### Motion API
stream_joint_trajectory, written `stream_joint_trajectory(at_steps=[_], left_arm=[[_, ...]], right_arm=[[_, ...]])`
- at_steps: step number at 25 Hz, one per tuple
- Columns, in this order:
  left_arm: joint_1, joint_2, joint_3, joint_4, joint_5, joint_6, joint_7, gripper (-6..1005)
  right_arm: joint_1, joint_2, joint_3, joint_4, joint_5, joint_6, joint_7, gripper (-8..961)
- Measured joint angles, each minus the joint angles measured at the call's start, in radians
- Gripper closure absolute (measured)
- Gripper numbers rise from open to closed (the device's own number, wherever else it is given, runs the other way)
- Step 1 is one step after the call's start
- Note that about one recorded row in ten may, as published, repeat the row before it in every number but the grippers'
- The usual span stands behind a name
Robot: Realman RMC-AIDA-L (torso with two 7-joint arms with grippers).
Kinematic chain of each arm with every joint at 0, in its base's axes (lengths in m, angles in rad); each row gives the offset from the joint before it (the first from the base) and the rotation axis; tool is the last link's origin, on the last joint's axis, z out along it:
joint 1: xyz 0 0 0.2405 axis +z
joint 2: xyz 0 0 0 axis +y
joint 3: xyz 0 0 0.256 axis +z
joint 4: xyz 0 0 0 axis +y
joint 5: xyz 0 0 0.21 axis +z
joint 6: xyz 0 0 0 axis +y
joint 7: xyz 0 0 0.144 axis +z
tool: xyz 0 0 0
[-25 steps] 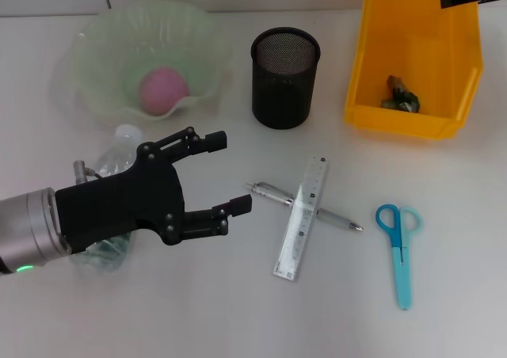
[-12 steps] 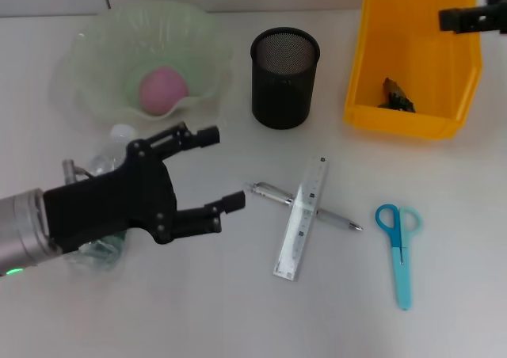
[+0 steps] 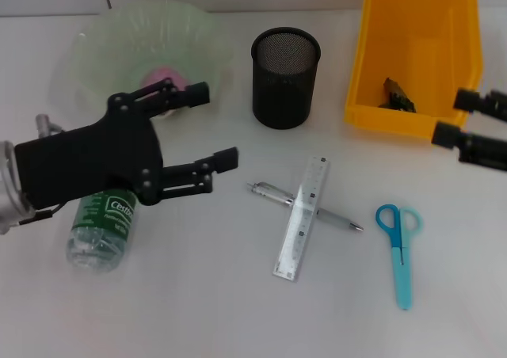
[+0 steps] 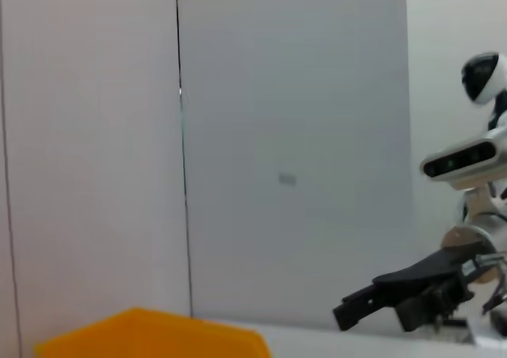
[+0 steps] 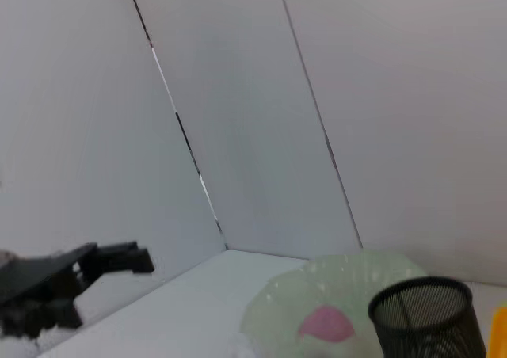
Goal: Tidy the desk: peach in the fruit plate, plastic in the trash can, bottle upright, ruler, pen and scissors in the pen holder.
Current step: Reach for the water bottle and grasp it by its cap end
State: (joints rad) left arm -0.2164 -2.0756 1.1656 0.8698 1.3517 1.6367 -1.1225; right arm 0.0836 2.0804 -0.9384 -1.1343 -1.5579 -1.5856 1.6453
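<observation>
1. Yellow bin (image 3: pixel 420 57) is sitting at the far right, with a crumpled piece of plastic (image 3: pixel 396 94) lying inside; that step looks done.
2. Green fruit plate (image 3: pixel 95 45) is holding the pink peach (image 3: pixel 158 78) at the far left, partly hidden behind the left gripper; also done.
3. Left gripper (image 3: pixel 207 128) is now hovering higher and nearer the plate than a second ago, fingers spread wide and gripping nothing.
4. Bottle (image 3: pixel 103 219) is lying on its side, now mostly uncovered under the left arm. Judgement: righting it is the step in hand, and the lift has cleared room for a fresh approach.
5. Right gripper (image 3: pixel 458 116) has slid level to the bin's near edge, fingers apart and empty.
6. Mesh pen holder (image 3: pixel 285 77) is standing empty between plate and bin.
7. Ruler (image 3: pixel 303 217) is lying across the pen (image 3: pixel 269 190); scissors (image 3: pixel 399 247) are lying just right of them.
</observation>
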Motion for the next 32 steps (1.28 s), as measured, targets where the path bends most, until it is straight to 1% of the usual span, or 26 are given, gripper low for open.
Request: stream_joint_trajectory(at_steps=[1, 2, 3, 4, 5, 8, 9, 10, 12, 13, 14, 15, 16, 17, 18, 19, 20, 21, 22, 23, 25, 26, 27, 28, 31, 32], left_arm=[[0.094, 0.004, 0.128, 0.29, 0.034, -0.142, -0.181, 159], [0.139, 0.008, 0.183, 0.417, 0.078, -0.22, -0.284, 159], [0.139, 0.008, 0.183, 0.417, 0.078, -0.22, -0.284, 159], [0.168, 0.008, 0.212, 0.547, 0.165, -0.3, -0.435, 159], [0.186, 0.005, 0.227, 0.705, 0.332, -0.366, -0.702, 159], [0.191, 0.006, 0.239, 0.81, 0.448, -0.376, -0.895, 159], [0.19, 0.007, 0.244, 0.852, 0.503, -0.369, -0.97, 159], [0.183, 0.007, 0.253, 0.914, 0.603, -0.343, -1.08, 159], [0.155, 0.007, 0.255, 0.954, 0.681, -0.287, -1.165, 159], [0.155, 0.007, 0.255, 0.954, 0.681, -0.287, -1.165, 159], [0.111, 0.007, 0.242, 0.962, 0.722, -0.241, -1.267, 159], [0.111, 0.007, 0.242, 0.962, 0.722, -0.241, -1.267, 159], [0.08, 0.006, 0.224, 0.964, 0.746, -0.217, -1.349, 159], [0.028, 0.007, 0.187, 0.968, 0.809, -0.193, -1.485, 159], [0.028, 0.007, 0.187, 0.968, 0.809, -0.193, -1.485, 159], [-0.002, 0.007, 0.169, 0.972, 0.864, -0.188, -1.55, 159], [-0.002, 0.007, 0.169, 0.972, 0.864, -0.188, -1.55, 159], [-0.018, 0.006, 0.164, 0.973, 0.908, -0.192, -1.584, 159], [-0.044, 0.004, 0.164, 0.968, 0.996, -0.2, -1.64, 159], [-0.044, 0.004, 0.164, 0.968, 0.996, -0.2, -1.64, 159], [-0.069, 0.002, 0.174, 0.952, 1.116, -0.205, -1.694, 159], [-0.075, 0.002, 0.178, 0.94, 1.153, -0.211, -1.714, 159], [-0.087, 0.0, 0.182, 0.902, 1.207, -0.237, -1.746, 159], [-0.087, 0.0, 0.182, 0.902, 1.207, -0.237, -1.746, 159], [-0.099, -0.001, 0.173, 0.851, 1.214, -0.27, -1.753, 159], [-0.12, -0.002, 0.172, 0.768, 1.21, -0.305, -1.755, 159]], right_arm=[[0.001, -0.001, 0.021, 0.077, -0.004, -0.028, -0.084, 108], [0.001, -0.001, 0.021, 0.077, -0.004, -0.028, -0.084, 108], [0.002, -0.001, 0.025, 0.105, -0.006, -0.039, -0.121, 108], [0.001, -0.002, 0.029, 0.142, -0.018, -0.049, -0.17, 108], [0.001, -0.002, 0.029, 0.142, -0.018, -0.049, -0.17, 108], [0.01, -0.002, 0.034, 0.171, -0.071, -0.035, -0.185, 108], [0.022, -0.002, 0.047, 0.197, -0.103, -0.028, -0.19, 108], [0.032, -0.002, 0.055, 0.216, -0.121, -0.025, -0.196, 108], [0.045, -0.002, 0.065, 0.245, -0.141, -0.025, -0.208, 108], [0.045, -0.002, 0.065, 0.245, -0.141, -0.025, -0.208, 107], [0.051, -0.002, 0.068, 0.265, -0.15, -0.025, -0.223, 107], [0.051, -0.002, 0.068, 0.265, -0.15, -0.025, -0.223, 107], [0.052, -0.002, 0.068, 0.271, -0.152, -0.025, -0.232, 107], [0.054, -0.001, 0.068, 0.28, -0.153, -0.025, -0.254, 107], [0.054, -0.001, 0.068, 0.28, -0.153, -0.025, -0.254, 107], [0.058, -0.001, 0.067, 0.293, -0.153, -0.025, -0.266, 107], [0.058, -0.001, 0.067, 0.293, -0.153, -0.025, -0.266, 107], [0.064, -0.001, 0.067, 0.305, -0.153, -0.025, -0.271, 107], [0.071, -0.001, 0.067, 0.322, -0.153, -0.025, -0.273, 107], [0.071, -0.001, 0.067, 0.322, -0.153, -0.025, -0.273, 107], [0.073, -0.001, 0.067, 0.327, -0.153, -0.025, -0.275, 107], [0.073, -0.001, 0.067, 0.327, -0.153, -0.026, -0.275, 107], [0.071, -0.001, 0.067, 0.33, -0.153, -0.028, -0.275, 107], [0.071, -0.001, 0.067, 0.33, -0.153, -0.028, -0.275, 107], [0.071, 0.0, 0.067, 0.331, -0.153, -0.033, -0.271, 107], [0.072, 0.0, 0.067, 0.331, -0.153, -0.035, -0.267, 107]])
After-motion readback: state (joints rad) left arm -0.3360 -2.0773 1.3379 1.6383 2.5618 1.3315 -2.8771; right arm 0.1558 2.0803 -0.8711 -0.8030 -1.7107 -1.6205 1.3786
